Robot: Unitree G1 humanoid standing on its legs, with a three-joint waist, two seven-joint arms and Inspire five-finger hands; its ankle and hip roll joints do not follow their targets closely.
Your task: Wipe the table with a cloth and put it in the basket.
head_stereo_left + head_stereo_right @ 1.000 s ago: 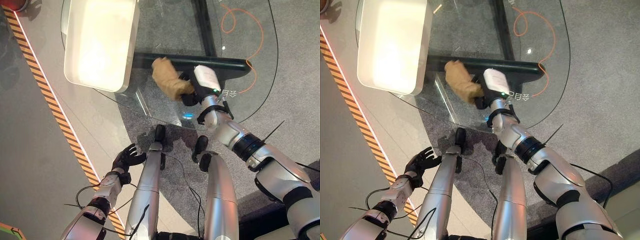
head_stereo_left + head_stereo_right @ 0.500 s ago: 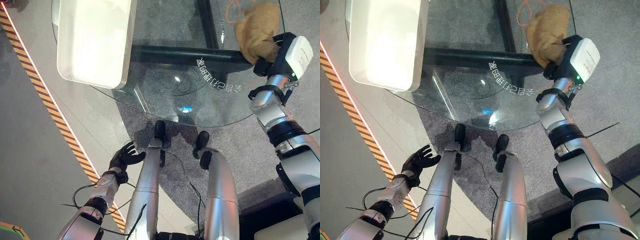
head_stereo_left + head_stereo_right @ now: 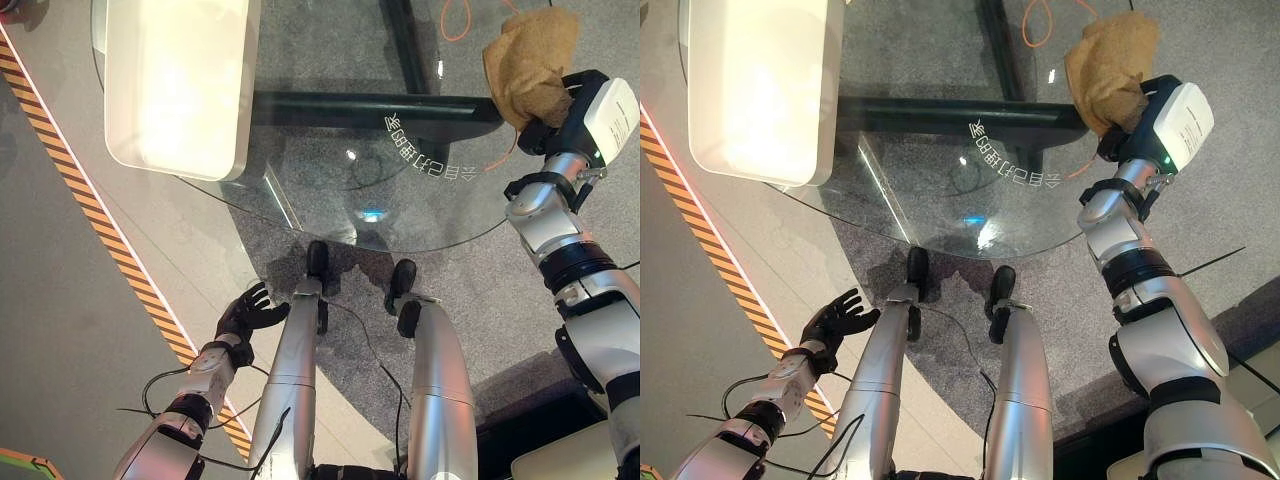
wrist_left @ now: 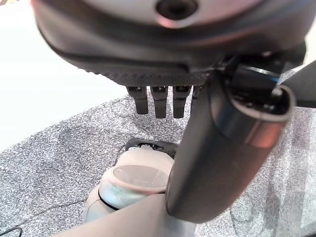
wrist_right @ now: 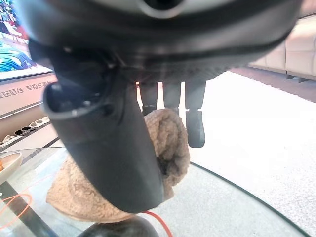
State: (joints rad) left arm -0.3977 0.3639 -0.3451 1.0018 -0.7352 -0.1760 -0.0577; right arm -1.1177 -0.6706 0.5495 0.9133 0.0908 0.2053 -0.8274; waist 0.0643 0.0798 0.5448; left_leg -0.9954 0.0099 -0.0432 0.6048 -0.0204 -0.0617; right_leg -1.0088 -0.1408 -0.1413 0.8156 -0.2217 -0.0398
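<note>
At the far right edge of the glass table (image 3: 330,190), the right hand (image 3: 556,108) has its fingers (image 5: 195,123) and thumb curled round a tan cloth (image 3: 530,62). The cloth bunches between thumb and fingers in the right wrist view (image 5: 163,148), and its loose end spreads past the fingertips onto the glass. Seen from the head, most of the cloth lies beyond the fingers, over the table's rim, with its near fold tucked into the grip. An orange line (image 3: 462,18) loops on the glass, just past the cloth and to the left of the fingers. A dark bar (image 3: 375,105) of the table's frame runs under the glass, leftward from beside the fingers.

A white basket (image 3: 175,85) stands on the table's far left side, well apart from the right hand's fingers.

The left hand (image 3: 250,312) hangs low beside the table's near left edge, over the grey floor, fingers spread and relaxed, holding nothing. A striped floor strip (image 3: 100,235) runs just to the left of those fingers.
</note>
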